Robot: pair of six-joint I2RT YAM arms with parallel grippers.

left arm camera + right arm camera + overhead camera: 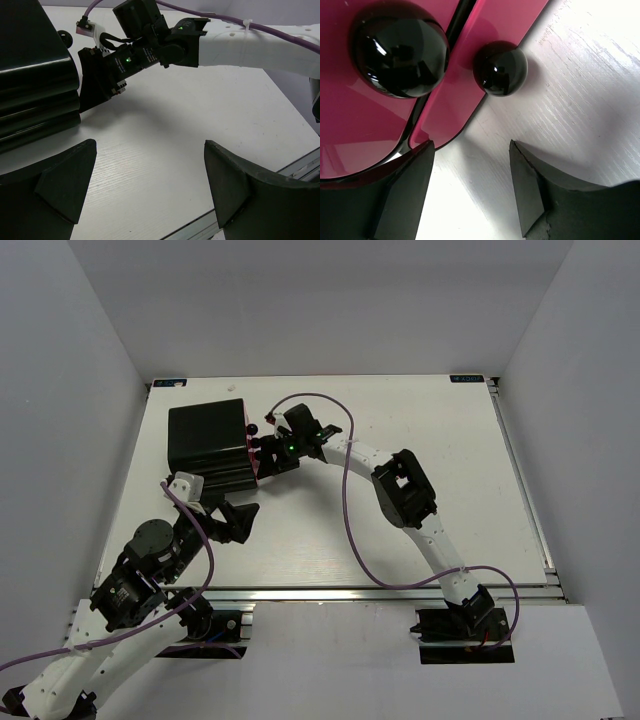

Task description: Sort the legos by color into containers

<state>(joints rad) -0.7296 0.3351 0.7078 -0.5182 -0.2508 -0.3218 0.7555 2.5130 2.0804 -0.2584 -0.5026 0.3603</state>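
Beside the pink-magenta drawer fronts, the right claw (470, 185) stands spread, empty; the left claw (145, 185) gapes too. Glossy knobs (500, 67) look slippery (no legos visible).

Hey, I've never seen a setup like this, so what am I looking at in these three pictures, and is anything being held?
These are two robot arms bolted to the near edge of a white table. One picture looks down from above; the other two come from a small camera on each wrist, with that arm's own jaws at the bottom. On the table sits a glossy black box with pink-magenta drawer fronts on its right side, carrying dark round knobs. The right gripper is right beside those knobs, jaws apart with nothing between them. The left gripper hangs wide open over bare table, also empty. No toy bricks show in any view.
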